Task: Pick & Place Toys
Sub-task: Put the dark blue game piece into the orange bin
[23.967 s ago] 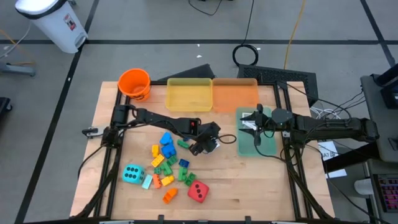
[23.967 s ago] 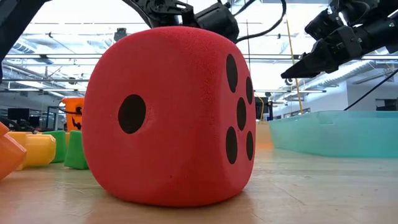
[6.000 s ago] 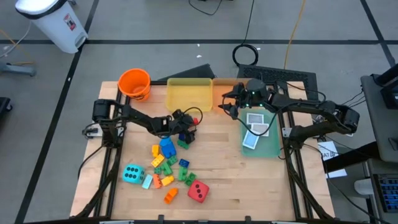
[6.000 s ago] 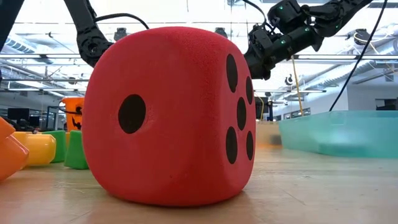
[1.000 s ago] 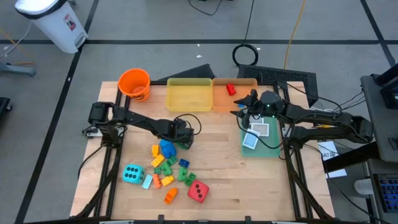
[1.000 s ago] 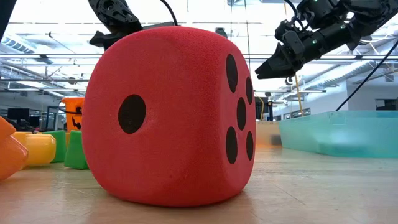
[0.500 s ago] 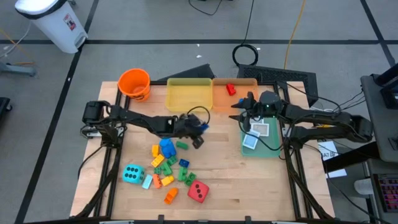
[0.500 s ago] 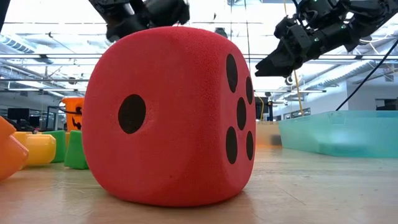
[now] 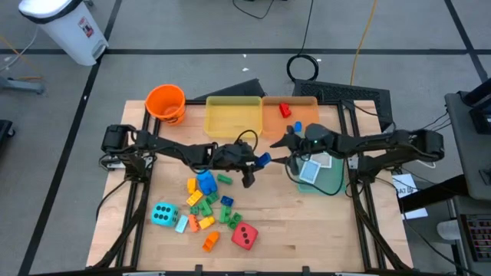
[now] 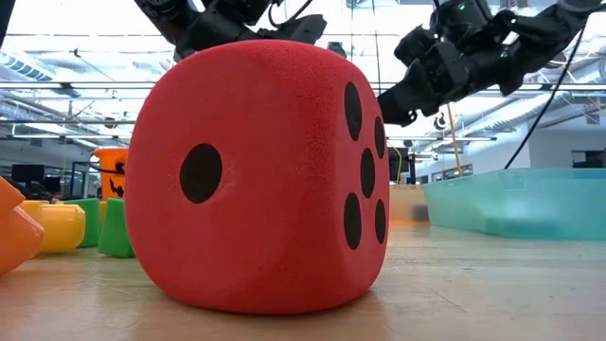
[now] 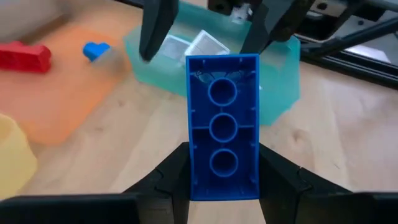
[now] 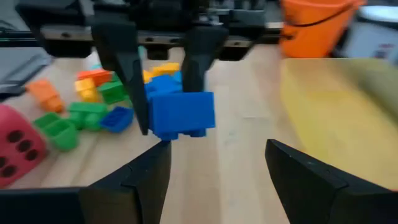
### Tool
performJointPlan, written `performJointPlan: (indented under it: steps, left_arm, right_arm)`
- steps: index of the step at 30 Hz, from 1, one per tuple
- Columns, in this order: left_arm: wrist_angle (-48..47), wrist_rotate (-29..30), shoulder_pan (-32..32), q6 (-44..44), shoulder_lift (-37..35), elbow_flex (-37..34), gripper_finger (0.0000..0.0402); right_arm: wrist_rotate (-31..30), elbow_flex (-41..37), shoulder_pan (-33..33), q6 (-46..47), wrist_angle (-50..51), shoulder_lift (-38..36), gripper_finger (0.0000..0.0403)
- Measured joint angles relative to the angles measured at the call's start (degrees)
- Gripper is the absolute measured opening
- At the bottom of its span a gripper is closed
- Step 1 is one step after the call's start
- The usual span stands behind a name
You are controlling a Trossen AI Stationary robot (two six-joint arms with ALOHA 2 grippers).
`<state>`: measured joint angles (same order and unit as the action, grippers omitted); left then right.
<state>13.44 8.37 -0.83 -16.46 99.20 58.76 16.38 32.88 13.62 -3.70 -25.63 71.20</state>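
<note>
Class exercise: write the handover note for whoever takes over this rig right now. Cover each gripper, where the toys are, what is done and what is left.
Left gripper: shut on a blue brick, held mid-table.
Right gripper: open, empty, facing that brick, as if for a handover.
Done: red brick in orange tray; cards in green tray.
Left: brick pile, cyan die, red die on the table.
</note>
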Motion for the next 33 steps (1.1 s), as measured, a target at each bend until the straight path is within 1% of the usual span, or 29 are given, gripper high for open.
performJointPlan:
  steps: [4,8,11,13,15,19,21,24,29,33]
  left_arm:
    - [-0.99,-0.99,-0.46,0.31,-0.04,-0.07,0.0138]
    - [-0.65,-1.27,-0.53,0.72,-0.15,-0.09,0.0138]
    - [0.09,-1.78,-0.56,1.62,-0.04,-0.04,0.0138]
    - [0.81,-2.69,-0.36,1.83,-0.03,0.06,0.0138]
    - [0.97,-1.92,-0.42,1.9,-0.04,0.07,0.0138]
    - [1.23,-2.78,-0.45,2.68,-0.02,0.04,0.0138]
    - [1.77,-2.94,-0.36,2.66,-0.02,0.04,0.0138]
    - [1.94,-3.15,-0.36,2.65,-0.02,0.04,0.0138]
    - [4.05,-3.22,-0.38,2.7,0.0,0.04,0.0138]
    - [4.64,-3.41,-0.38,2.75,0.0,0.04,0.0138]
  right_arm:
    - [4.72,-0.11,-0.37,2.36,-5.38,4.18,0.0256]
    - [7.24,-0.11,-0.37,4.78,-8.93,6.72,0.0263]
    - [12.05,-0.03,-0.48,6.22,-9.29,6.86,0.0263]
    - [13.37,0.25,-0.62,6.25,-10.48,6.51,0.0264]
    - [15.12,0.22,-0.62,7.2,-11.59,6.09,0.0266]
    - [14.94,0.17,-1.04,9.04,-13.38,6.18,0.0276]
    - [13.86,0.17,-1.04,8.33,-13.62,6.18,0.0278]
    - [13.9,0.17,-1.04,7.28,-13.65,6.16,0.0275]
    - [13.75,0.17,-1.04,7.1,-14.14,6.16,0.0251]
    - [13.55,0.17,-1.04,6.04,-14.11,6.16,0.0218]
